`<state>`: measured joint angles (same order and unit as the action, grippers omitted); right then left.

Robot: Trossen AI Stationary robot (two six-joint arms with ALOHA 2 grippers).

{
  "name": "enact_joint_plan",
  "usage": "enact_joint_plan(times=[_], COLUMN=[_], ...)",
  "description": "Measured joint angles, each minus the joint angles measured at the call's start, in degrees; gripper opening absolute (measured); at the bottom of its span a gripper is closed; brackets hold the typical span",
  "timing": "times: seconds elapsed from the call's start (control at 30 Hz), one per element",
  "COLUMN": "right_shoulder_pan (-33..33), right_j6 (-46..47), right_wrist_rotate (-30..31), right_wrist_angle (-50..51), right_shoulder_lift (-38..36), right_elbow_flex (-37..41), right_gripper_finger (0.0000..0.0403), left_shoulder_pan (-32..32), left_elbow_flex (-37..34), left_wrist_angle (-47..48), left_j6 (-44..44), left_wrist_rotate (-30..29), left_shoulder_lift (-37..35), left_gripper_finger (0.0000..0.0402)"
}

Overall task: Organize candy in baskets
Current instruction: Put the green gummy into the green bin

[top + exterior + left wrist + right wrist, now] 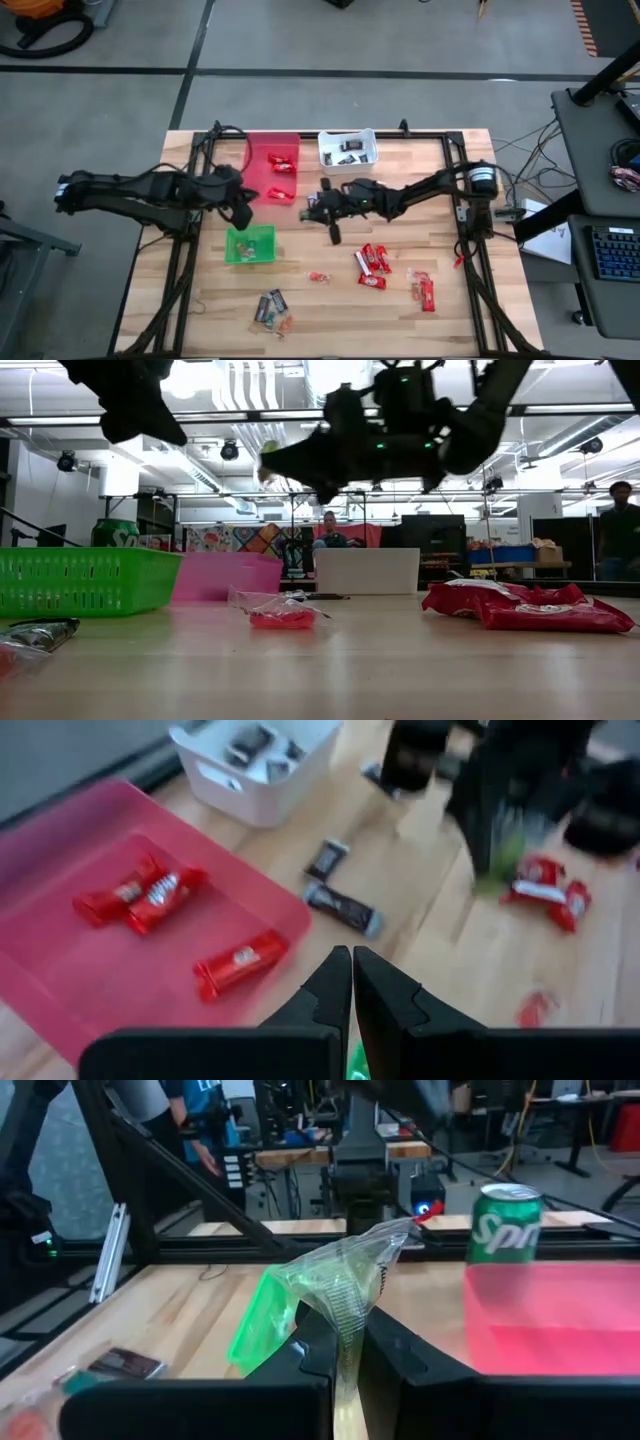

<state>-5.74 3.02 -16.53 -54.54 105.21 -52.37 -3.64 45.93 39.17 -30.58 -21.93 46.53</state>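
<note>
My right gripper (345, 1342) hovers over the table's middle (332, 222), shut on a clear, green-tinted wrapped candy (345, 1280). My left gripper (352, 982) is shut and empty, above the gap between the red basket (272, 165) and the green basket (250, 245). The red basket (90, 970) holds three red candies (240, 962). Dark mini bars lie in the white basket (348, 148). More candy lies loose on the table: red bars (372, 265), dark bars (340, 907) and mixed pieces (272, 308). My right gripper pinches the green-tinted candy by one end of its crinkled wrapper (348, 1330) between its two fingers. The rest of the wrapper (370, 1250) sticks out past the fingertips. The candy is lifted clear of the table.
A green soda can (505, 1225) stands beyond the red basket's far edge. Red bars (530, 607) sit near the table's right side and a clear-wrapped piece (275, 610) at the centre. A black frame borders the table. People are in the room behind.
</note>
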Motion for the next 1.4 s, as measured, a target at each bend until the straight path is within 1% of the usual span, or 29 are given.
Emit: enact_joint_plan(times=[0.13, 0.27, 0.47, 0.63, 0.9, 1.03, 1.13, 1.27, 1.4], right_shoulder_pan=[0.70, 0.87, 1.15, 2.02, 2.62, 2.96, 3.41, 3.56, 3.67], right_j6=[-0.45, 0.04, 0.41, 0.20, -0.04, -1.63, -3.08, -3.20, -4.66], right_wrist_rotate=[-0.01, 0.00, -0.15, -0.47, -0.44, -0.40, -0.19, 0.29, 2.20], right_wrist_angle=[0.41, 0.36, 1.66, 2.14, 2.18, 3.18, 3.28, 3.21, 4.69], right_shoulder_lift=[5.26, 10.19, 16.55, 20.49, 24.28, 24.39, 24.39, 24.37, 24.37], right_elbow_flex=[-5.61, -11.13, -18.71, -23.20, -27.34, -27.73, -27.74, -28.37, -28.82], right_gripper_finger=[0.0017, 0.0018, 0.0018, 0.0018, 0.0018, 0.0020, 0.0033, 0.0059, 0.0085], left_shoulder_pan=[-0.02, -0.02, -0.02, -0.02, -0.02, -0.02, -0.02, -0.02, -0.02], left_elbow_flex=[0.00, 0.00, 0.00, 0.00, 0.00, 0.00, 0.00, 0.00, 0.00], left_wrist_angle=[-0.03, -0.13, -0.16, -0.19, -0.32, -0.54, -0.56, -0.58, -0.60], left_j6=[-0.01, -0.01, 0.01, 0.01, 0.03, 0.06, 0.27, 0.27, 0.27], left_wrist_rotate=[-1.58, -1.74, -1.75, -1.73, -1.73, -1.73, -1.73, -1.73, -1.73], left_shoulder_lift=[-2.74, -4.27, -4.70, -4.46, -3.91, -3.32, -2.70, -1.86, -1.04], left_gripper_finger=[0.0000, 0.0000, 0.0000, 0.0000, 0.0000, 0.0000, 0.0000, 0.0000, 0.0000])
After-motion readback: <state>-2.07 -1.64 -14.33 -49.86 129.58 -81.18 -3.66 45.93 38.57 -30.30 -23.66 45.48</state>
